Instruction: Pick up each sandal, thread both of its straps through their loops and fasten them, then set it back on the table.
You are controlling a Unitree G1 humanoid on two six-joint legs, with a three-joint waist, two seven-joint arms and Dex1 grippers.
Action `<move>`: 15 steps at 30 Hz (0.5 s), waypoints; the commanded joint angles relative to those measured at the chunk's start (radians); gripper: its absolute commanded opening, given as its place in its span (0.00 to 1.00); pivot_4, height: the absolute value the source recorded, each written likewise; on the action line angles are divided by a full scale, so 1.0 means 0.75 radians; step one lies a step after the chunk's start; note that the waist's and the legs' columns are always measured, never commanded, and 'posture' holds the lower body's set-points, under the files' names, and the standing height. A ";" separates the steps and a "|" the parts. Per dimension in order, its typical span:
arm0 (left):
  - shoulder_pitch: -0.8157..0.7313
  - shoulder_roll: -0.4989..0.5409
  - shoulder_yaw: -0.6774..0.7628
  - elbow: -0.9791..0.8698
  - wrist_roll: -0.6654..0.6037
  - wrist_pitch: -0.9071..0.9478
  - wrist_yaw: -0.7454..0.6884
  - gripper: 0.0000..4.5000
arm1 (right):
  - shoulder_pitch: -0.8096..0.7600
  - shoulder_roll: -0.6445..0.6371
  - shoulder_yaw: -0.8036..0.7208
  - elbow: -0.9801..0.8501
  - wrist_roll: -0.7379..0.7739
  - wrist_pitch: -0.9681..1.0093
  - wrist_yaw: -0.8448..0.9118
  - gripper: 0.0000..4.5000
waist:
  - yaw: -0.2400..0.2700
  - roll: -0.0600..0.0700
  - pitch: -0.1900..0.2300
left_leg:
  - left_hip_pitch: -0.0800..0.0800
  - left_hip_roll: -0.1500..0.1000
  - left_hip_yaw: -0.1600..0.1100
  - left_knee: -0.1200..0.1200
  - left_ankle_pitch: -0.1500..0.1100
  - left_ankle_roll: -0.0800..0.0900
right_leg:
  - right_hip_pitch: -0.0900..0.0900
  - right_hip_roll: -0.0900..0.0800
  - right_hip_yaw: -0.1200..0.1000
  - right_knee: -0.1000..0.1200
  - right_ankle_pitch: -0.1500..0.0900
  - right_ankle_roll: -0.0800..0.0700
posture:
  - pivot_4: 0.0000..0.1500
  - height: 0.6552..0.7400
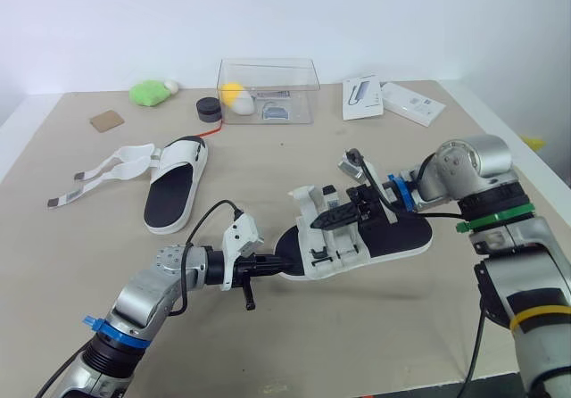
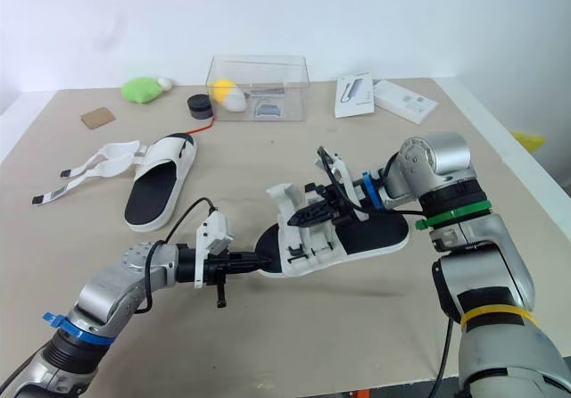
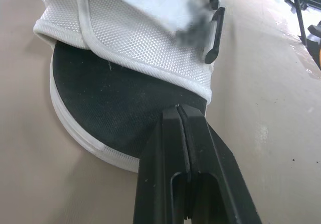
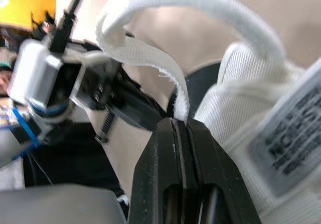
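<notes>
A white sandal with a black insole [image 1: 393, 236] lies mid-table, its toe pointing toward my left arm. My left gripper [image 1: 284, 264] is shut, and its tips rest on the toe of the insole [image 3: 115, 113] just under the white mesh upper [image 3: 140, 38]. My right gripper [image 1: 319, 222] reaches over the upper and is shut on the end of a white strap [image 4: 150, 58], which arches up from the sandal. A second sandal [image 1: 174, 188] lies at the left, with its loose straps [image 1: 103, 170] spread out on the table.
Along the back of the table stand a clear plastic box [image 1: 268, 90], a small black round object [image 1: 209, 108], a green object [image 1: 149, 93], a brown square [image 1: 106, 120] and two white boxes [image 1: 361, 97] [image 1: 412, 103]. The table's right edge [image 1: 500, 135] runs close to my right arm.
</notes>
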 commanded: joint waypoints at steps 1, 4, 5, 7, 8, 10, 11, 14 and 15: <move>0.016 0.004 -0.019 0.018 0.011 0.004 0.004 0.00 | -0.073 0.004 -0.057 0.067 -0.004 0.003 -0.017 0.02 | 0.000 0.000 0.000 | 0.000 0.000 0.000 0.000 0.000 0.000 | 0.000 0.000 0.000 0.000 0.000 0.000 | 1.00 1.00; 0.012 0.003 -0.020 0.023 0.013 0.000 0.002 0.00 | -0.073 -0.013 -0.013 0.047 -0.004 0.003 -0.008 0.02 | 0.000 0.000 0.000 | 0.000 0.000 0.000 0.000 0.000 0.000 | 0.000 0.000 0.000 0.000 0.000 0.000 | 1.00 1.00; 0.012 0.002 -0.020 0.025 0.014 -0.001 0.002 0.00 | -0.069 -0.017 -0.001 0.041 0.006 0.003 -0.006 0.02 | 0.000 0.000 0.000 | 0.000 0.000 0.000 0.000 0.000 0.000 | 0.000 0.000 0.000 0.000 0.000 0.000 | 1.00 1.00; 0.011 0.001 -0.021 0.027 0.015 -0.002 0.003 0.00 | -0.069 -0.023 0.014 0.039 0.024 0.003 -0.003 0.02 | 0.000 0.000 0.000 | 0.000 0.000 0.000 0.000 0.000 0.000 | 0.000 0.000 0.000 0.000 0.000 0.000 | 1.00 1.00; 0.012 0.000 -0.022 0.026 0.015 -0.002 0.004 0.00 | -0.067 -0.025 0.019 0.025 0.025 0.003 -0.003 0.02 | 0.000 0.000 0.000 | 0.000 0.000 0.000 0.000 0.000 0.000 | 0.000 -0.001 0.000 0.000 0.000 0.000 | 1.00 1.00; 0.014 -0.002 -0.022 0.024 0.015 -0.002 0.006 0.00 | -0.061 -0.033 0.036 -0.001 0.036 0.003 -0.003 0.02 | 0.000 0.000 0.000 | 0.000 0.000 0.000 0.000 0.000 0.000 | 0.000 -0.001 0.000 0.000 0.000 0.000 | 1.00 1.00; 0.015 -0.002 -0.023 0.023 0.015 -0.002 0.007 0.00 | -0.056 -0.039 0.046 -0.019 0.046 0.003 -0.004 0.02 | 0.000 0.000 0.000 | 0.000 0.000 0.000 0.000 0.000 0.000 | 0.000 -0.001 0.000 0.000 0.000 0.000 | 1.00 1.00; 0.015 -0.004 -0.023 0.026 0.015 -0.005 0.008 0.00 | -0.050 -0.054 0.073 -0.045 0.082 0.003 -0.006 0.02 | 0.000 0.000 0.000 | 0.000 0.000 0.000 0.000 0.000 0.000 | 0.000 -0.001 0.000 0.000 0.000 0.000 | 1.00 1.00; 0.016 -0.004 -0.023 0.025 0.015 -0.006 0.009 0.00 | -0.054 -0.058 0.080 -0.043 0.100 0.003 -0.008 0.02 | 0.000 0.000 0.000 | 0.000 0.000 0.000 0.000 0.000 0.000 | 0.000 -0.001 0.000 0.000 0.000 0.000 | 1.00 1.00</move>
